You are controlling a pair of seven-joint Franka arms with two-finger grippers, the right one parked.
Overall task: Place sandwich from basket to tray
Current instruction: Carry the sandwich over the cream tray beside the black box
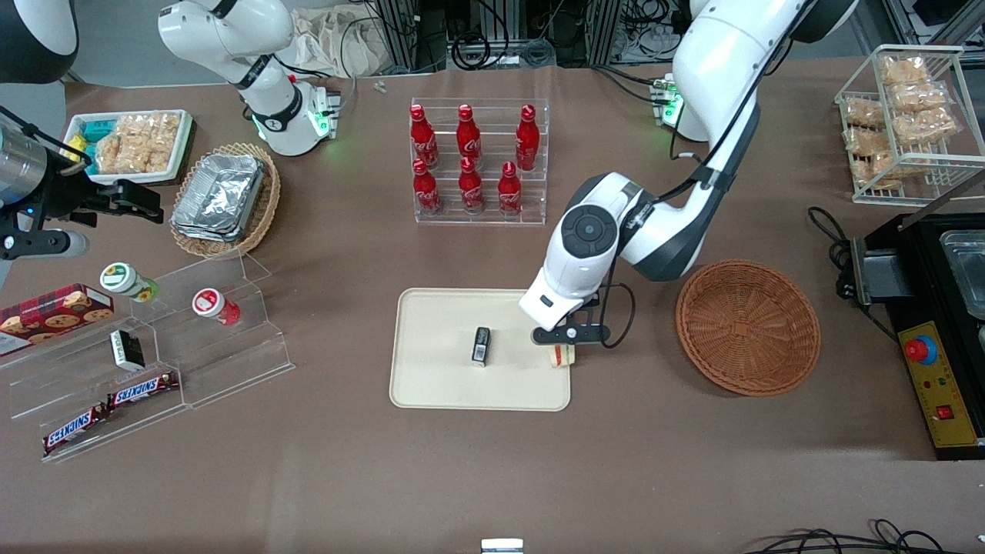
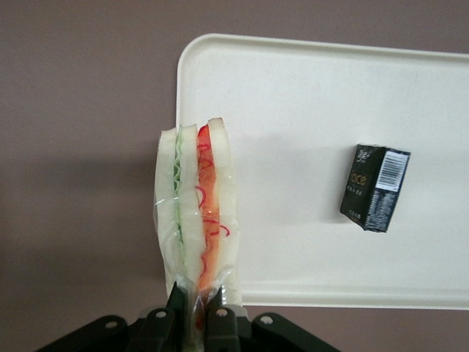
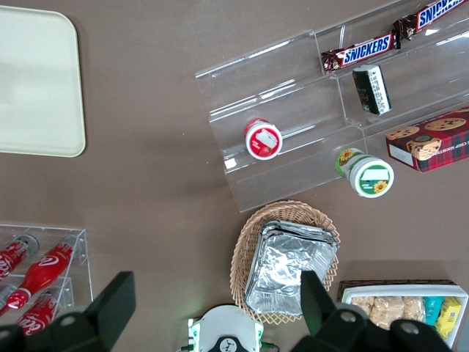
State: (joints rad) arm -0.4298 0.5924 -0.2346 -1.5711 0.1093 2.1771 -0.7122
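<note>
The gripper [image 1: 564, 344] hangs above the edge of the tray [image 1: 439, 385] that faces the basket [image 1: 748, 327], its black fingers [image 2: 176, 308] clamped on the sandwich [image 2: 198, 213]. The sandwich is a clear-wrapped wedge of white bread with green and red-orange filling layers, held edge-on so the layers stand as stripes. It sits over the tray's rim, partly over the brown table cover [image 1: 492, 477]. The tray is smooth, cream, flat and rectangular with rounded corners and a low rim. On the tray lies a small black box [image 1: 481, 345] with a barcode, near its middle. The basket, round, shallow, reddish-brown woven wicker, lies beside the tray toward the working arm's end of the table.
</note>
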